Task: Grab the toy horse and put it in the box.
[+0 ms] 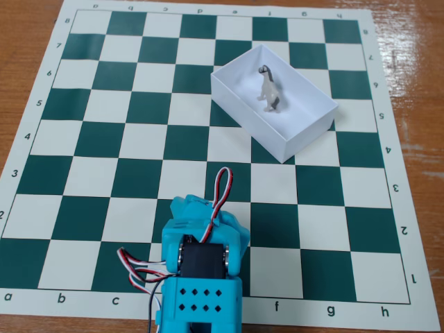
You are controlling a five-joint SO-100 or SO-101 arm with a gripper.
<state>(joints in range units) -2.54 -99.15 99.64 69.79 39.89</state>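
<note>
Nearest the lens in the fixed view is the turquoise arm (201,270), folded low at the bottom edge, red, white and black wires (220,187) looping up from it. Its gripper is tucked out of sight from here, so I cannot tell whether it is released or clenched.

Under everything lies a wooden table (416,83), covered by a green and cream chessboard mat (104,139) with letters and numbers along its margins.

The white box (291,139) sits at an angle on the upper right squares, well apart from the arm. The toy horse (269,91) stands upright inside it, near the far wall.

The squares between arm and box are bare, as is the left half of the mat.
</note>
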